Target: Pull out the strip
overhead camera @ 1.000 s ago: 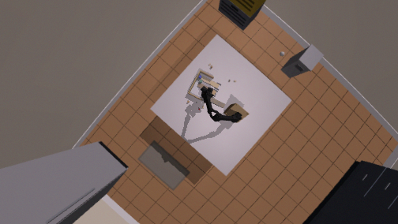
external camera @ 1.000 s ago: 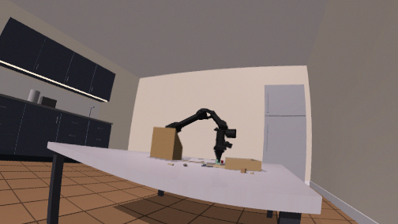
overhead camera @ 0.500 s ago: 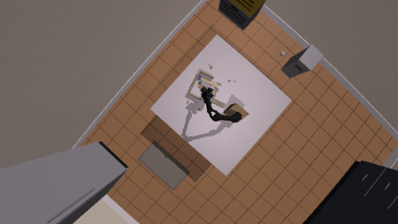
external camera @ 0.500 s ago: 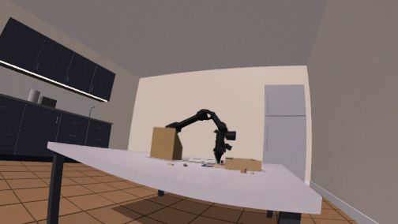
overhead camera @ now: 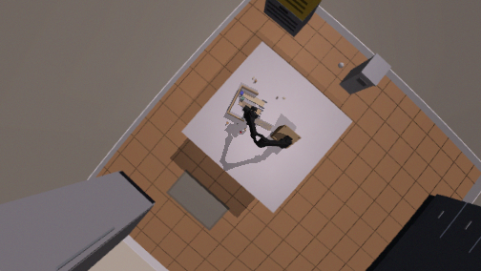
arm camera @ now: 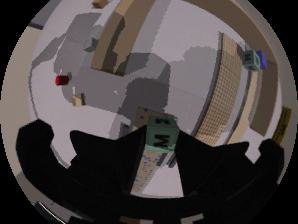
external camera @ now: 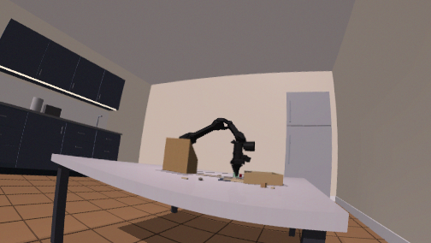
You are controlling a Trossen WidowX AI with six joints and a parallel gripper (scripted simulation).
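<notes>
A green cube (arm camera: 162,135) marked with a dark M is between the fingers of my gripper (arm camera: 160,129) (external camera: 236,174), which is shut on it. The cube is over a tan strip (arm camera: 145,172) with blue specks, which shows in front of and behind it in the wrist view; whether they touch is hidden. A strip with a woven pattern (arm camera: 220,92) lies to the right, and a plain pale strip (arm camera: 245,112) beyond it. A second green cube (arm camera: 251,60) with a dark mark is at the far right, against a blue piece (arm camera: 263,60).
A low-walled tan tray (external camera: 262,178) (arm camera: 265,107) stands around part of the strips. A red cylinder (arm camera: 62,80), a small tan block (arm camera: 78,100) and a grey block (arm camera: 90,44) lie to the left in the wrist view. A tall brown box (overhead camera: 288,133) (external camera: 177,155) stands by the arm's base.
</notes>
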